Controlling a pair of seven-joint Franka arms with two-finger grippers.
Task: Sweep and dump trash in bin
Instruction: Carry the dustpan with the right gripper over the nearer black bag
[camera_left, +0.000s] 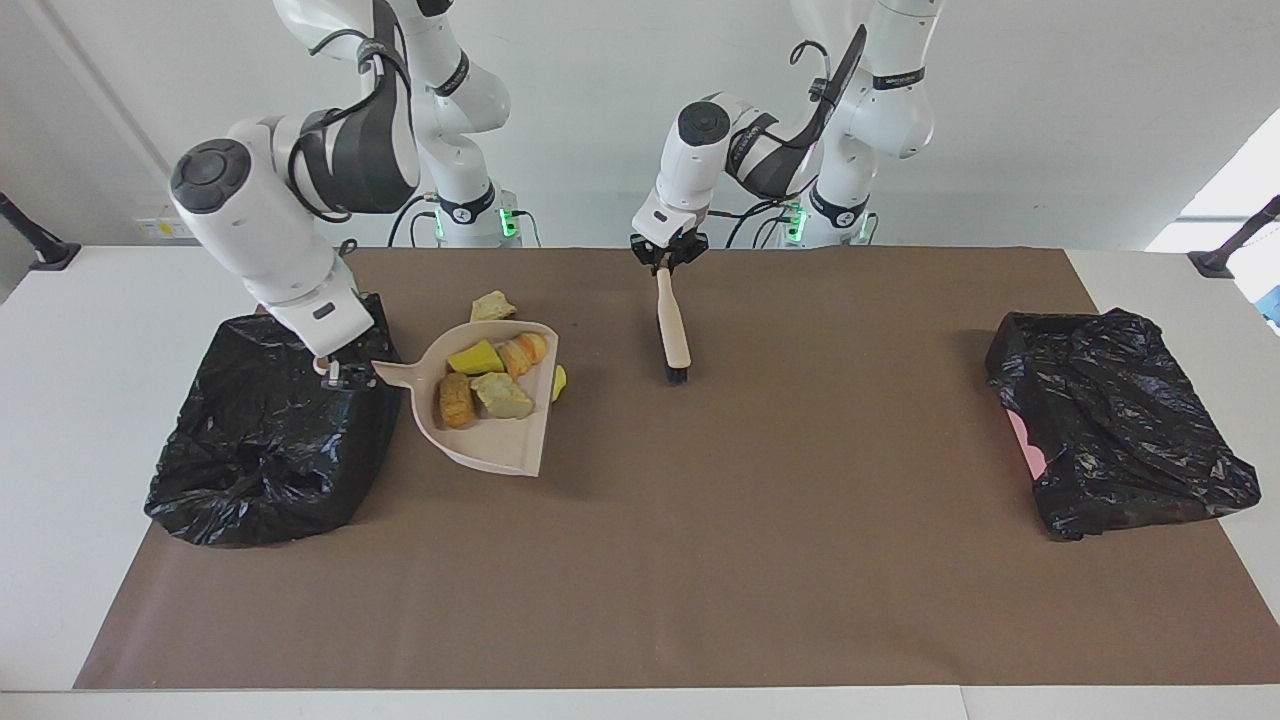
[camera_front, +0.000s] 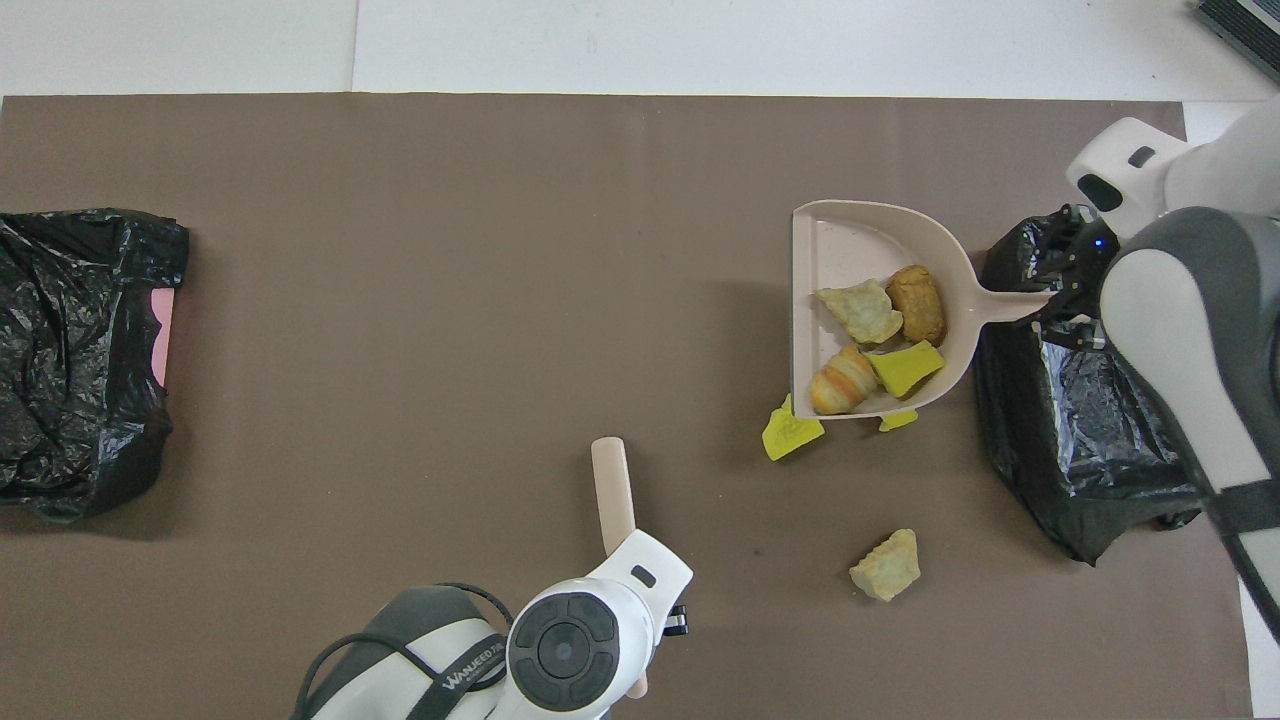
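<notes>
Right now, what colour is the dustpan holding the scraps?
Beige, a pale tan; the dustpan shows best in the overhead view.

Two crinkled glossy black plastic bags (camera_left: 268, 430) (camera_left: 1120, 425) are gleaming at three and nine o'clock; the matt brown paper-like mat (camera_left: 700, 560) is lying smooth; the dustpan (camera_left: 490, 445) is looking like matt beige plastic.

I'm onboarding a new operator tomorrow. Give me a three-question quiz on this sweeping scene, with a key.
1. True or false: the left gripper holds the brush.
2. How many pieces of trash lie inside the dustpan?
3. What is the right gripper over? A) the bin toward the left arm's end B) the bin toward the right arm's end C) bare brown mat

Key: 1 true; 2 four; 3 B
</notes>
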